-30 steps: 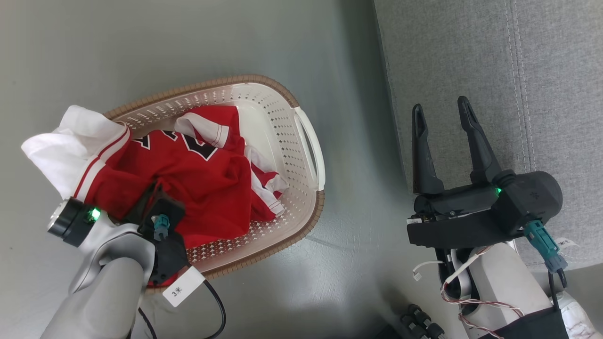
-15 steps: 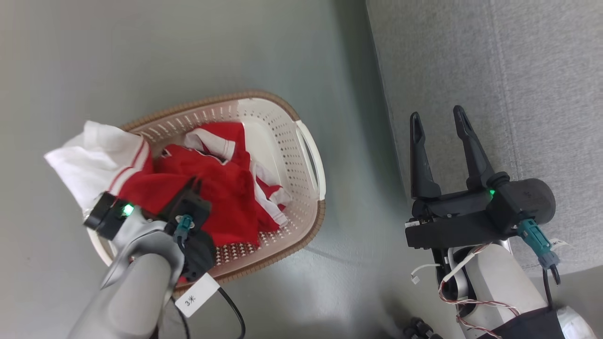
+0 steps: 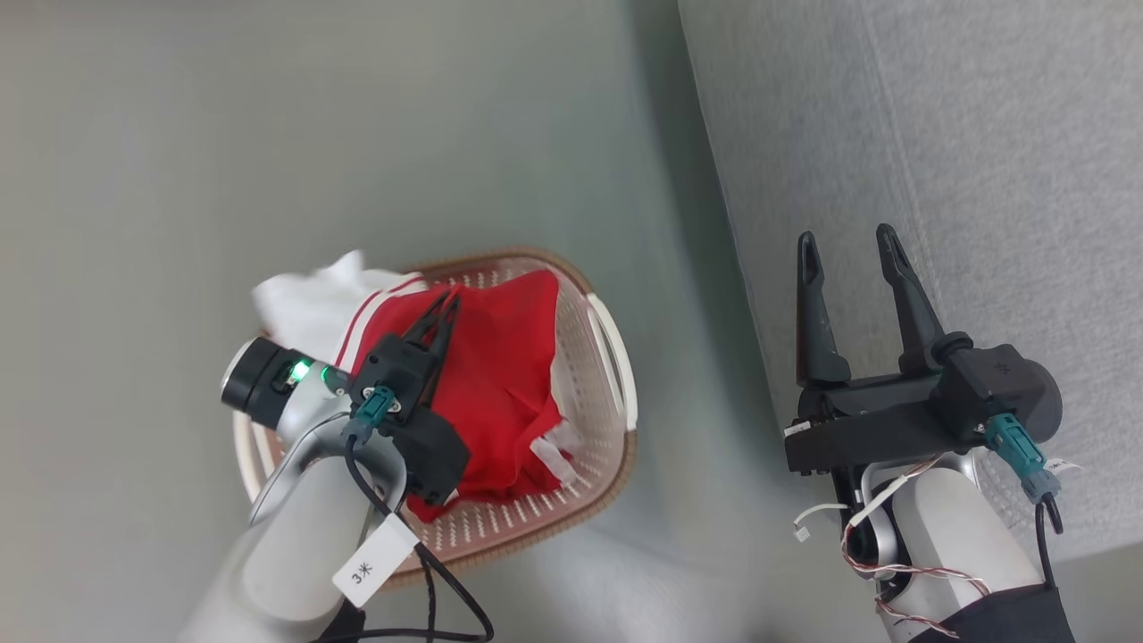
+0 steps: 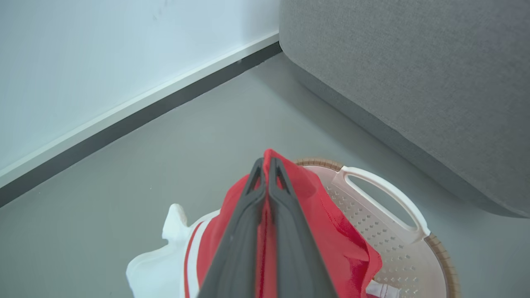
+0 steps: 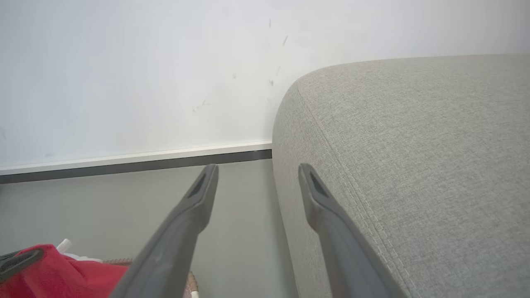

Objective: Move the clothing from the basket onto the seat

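Two grippers, left gripper (image 3: 449, 304) pinching clothing (image 3: 509, 393), right gripper (image 3: 846, 237) splayed

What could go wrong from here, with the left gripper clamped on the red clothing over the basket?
The left gripper pinches only a fold of the clothing; the hanging bulk might slip free. The fabric reaches down into the basket, so lifting may drag or tip it. The open right gripper hovers by the edge of the seat; trailing cloth could snag there.
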Tool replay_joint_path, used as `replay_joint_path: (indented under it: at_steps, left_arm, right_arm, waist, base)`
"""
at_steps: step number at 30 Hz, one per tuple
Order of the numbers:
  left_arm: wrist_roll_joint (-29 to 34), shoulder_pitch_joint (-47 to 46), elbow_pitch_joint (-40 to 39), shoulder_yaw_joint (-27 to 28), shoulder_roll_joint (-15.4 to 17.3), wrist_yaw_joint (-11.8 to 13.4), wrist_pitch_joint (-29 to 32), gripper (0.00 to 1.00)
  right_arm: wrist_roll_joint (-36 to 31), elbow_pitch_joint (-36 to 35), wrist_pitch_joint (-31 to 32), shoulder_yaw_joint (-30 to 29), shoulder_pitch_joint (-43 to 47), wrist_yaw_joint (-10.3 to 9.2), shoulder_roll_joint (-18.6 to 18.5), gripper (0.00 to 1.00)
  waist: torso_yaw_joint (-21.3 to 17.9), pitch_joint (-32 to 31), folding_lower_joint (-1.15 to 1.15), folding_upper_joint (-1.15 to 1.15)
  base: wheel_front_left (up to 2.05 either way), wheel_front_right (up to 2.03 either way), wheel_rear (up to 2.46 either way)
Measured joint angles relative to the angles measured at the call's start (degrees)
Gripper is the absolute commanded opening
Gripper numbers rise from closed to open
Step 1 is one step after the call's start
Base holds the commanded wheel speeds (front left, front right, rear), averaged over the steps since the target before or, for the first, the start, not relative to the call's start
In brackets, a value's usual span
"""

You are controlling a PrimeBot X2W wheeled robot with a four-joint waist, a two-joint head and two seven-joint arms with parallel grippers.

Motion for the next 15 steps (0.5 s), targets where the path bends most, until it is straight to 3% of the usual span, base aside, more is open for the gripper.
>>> replay_joint_path:
  at_steps: [15]
  left_arm:
    - [-4.91,-0.32,-5.68,-0.54,-1.45,-1.86,-0.67,0.00]
  right_arm:
    - [-0.01,3.63,0.00,-1.46,2.44,1.97,-0.51,1.00]
  waist:
    - [3.69,-11.52,-0.01,0.00]
  base:
    - [0.00,0.00,0.00]
